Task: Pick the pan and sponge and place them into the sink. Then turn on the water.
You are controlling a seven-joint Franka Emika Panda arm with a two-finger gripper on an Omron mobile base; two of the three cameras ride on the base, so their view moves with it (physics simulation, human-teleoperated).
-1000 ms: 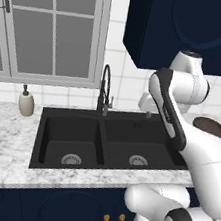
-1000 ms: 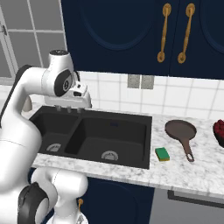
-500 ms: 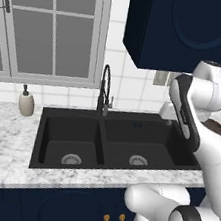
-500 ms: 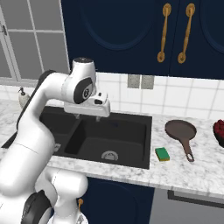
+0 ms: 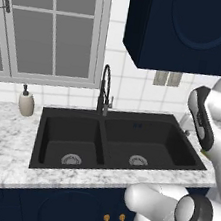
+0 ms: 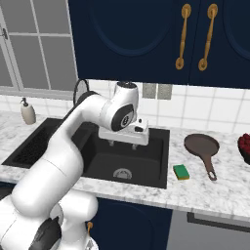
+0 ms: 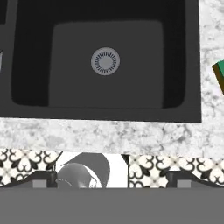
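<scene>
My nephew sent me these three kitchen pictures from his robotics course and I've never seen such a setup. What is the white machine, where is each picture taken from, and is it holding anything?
It is a white robot arm on a base that can drive, in a computer-drawn kitchen. Two pictures come from cameras on the base, behind the arm to its left and right, so they show the same scene from two sides. The third camera sits on the hand itself and looks straight down.

The hand hangs over the right basin of the black sink, open and holding nothing. On the marble counter to the right of the sink lie a green sponge and a brown pan, apart from each other. Behind the sink stands a tall black faucet, with no water running, and left of it a soap dispenser.
</scene>
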